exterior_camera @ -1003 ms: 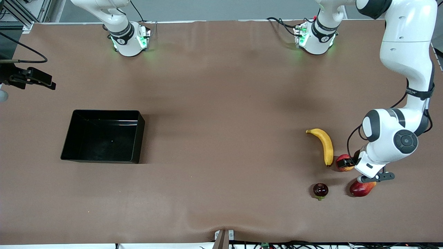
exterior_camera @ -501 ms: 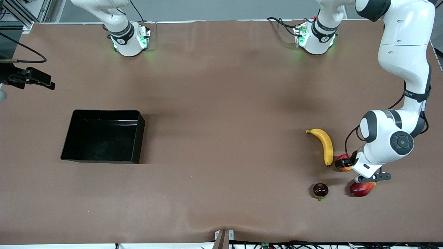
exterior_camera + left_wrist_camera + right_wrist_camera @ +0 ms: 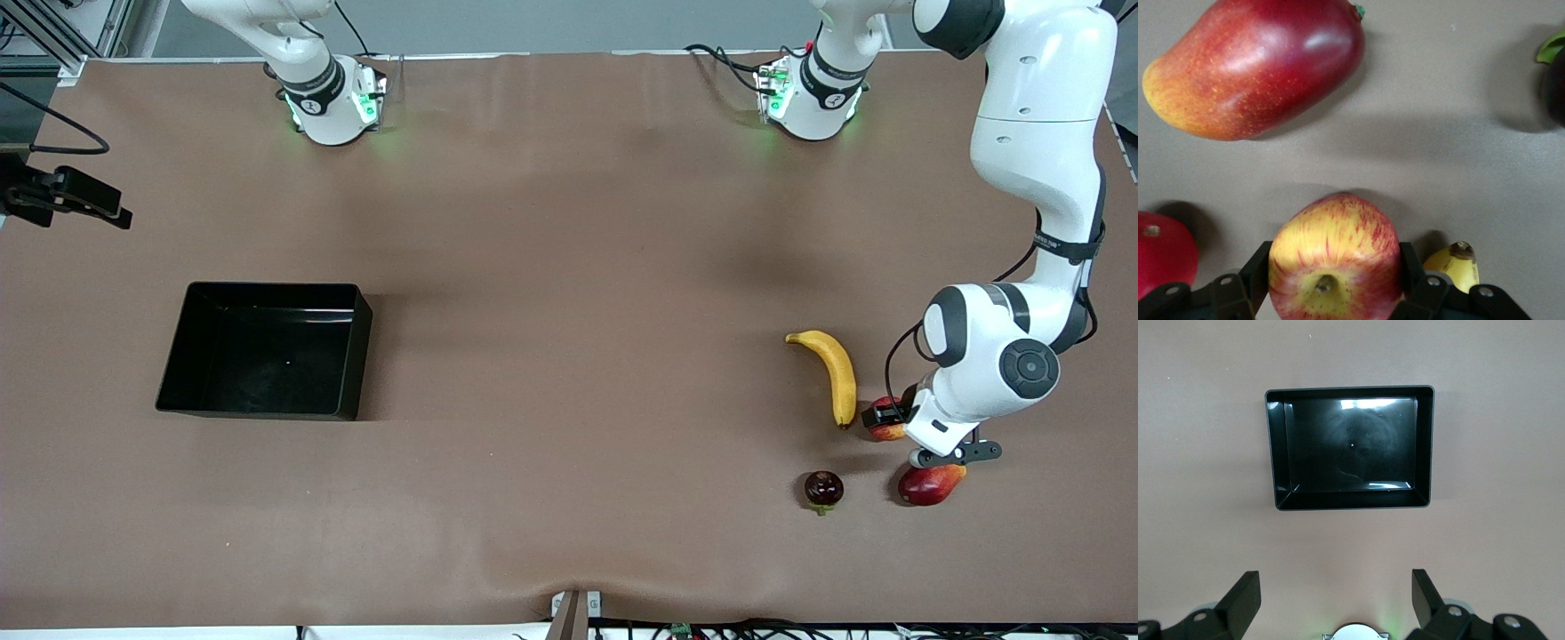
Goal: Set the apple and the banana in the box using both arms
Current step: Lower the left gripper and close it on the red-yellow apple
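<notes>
The streaked red and yellow apple sits on the table between the fingers of my left gripper, and both pads are closing on its sides. From the front, the left gripper is down at the apple, just by the banana's end. The yellow banana lies beside it, and its tip shows past one finger. The black box stands with nothing in it at the right arm's end of the table. My right gripper hangs open high over the table, with the box below it.
A red and orange mango lies nearer the front camera than the apple, and it also shows as the mango in the left wrist view. A dark crowned fruit sits beside it. A plain red fruit rests close to the apple.
The left gripper's fingers are closing in onto the apple, and the hand came down slightly. The right arm's hand drifted a little at the table's end.
</notes>
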Available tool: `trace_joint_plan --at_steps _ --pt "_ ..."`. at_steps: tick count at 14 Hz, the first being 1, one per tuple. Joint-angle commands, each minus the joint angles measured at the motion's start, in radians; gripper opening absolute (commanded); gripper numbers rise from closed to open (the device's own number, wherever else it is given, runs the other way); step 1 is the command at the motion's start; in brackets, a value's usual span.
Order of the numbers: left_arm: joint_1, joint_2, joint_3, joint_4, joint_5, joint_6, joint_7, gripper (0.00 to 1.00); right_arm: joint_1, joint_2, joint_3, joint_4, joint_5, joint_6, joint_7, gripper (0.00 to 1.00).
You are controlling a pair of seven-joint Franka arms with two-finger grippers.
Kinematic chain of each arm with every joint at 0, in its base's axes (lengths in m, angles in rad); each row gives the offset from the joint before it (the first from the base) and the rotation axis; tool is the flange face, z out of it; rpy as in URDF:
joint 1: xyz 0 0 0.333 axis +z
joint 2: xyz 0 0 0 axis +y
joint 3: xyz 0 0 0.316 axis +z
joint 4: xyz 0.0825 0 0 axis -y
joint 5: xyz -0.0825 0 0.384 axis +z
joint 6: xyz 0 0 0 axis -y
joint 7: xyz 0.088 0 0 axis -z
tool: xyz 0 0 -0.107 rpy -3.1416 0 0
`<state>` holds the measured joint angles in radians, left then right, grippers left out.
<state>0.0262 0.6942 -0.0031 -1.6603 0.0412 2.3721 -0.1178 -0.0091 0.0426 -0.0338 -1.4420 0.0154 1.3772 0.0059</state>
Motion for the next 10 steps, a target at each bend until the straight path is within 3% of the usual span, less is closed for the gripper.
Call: trace_joint_plan --at_steps 1,10 --pt "-0.003 -0.036 -0.001 -0.010 -0.009 -0.023 0.014 0.00 -0.009 -0.015 0.006 0.000 -0.018 -0.009 0.012 1.00" --pt "-0.008 -0.248 -0.040 0.005 0.000 -0.289 0.012 0.00 -0.011 -0.015 0.006 0.002 -0.017 -0.010 0.016 1.00"
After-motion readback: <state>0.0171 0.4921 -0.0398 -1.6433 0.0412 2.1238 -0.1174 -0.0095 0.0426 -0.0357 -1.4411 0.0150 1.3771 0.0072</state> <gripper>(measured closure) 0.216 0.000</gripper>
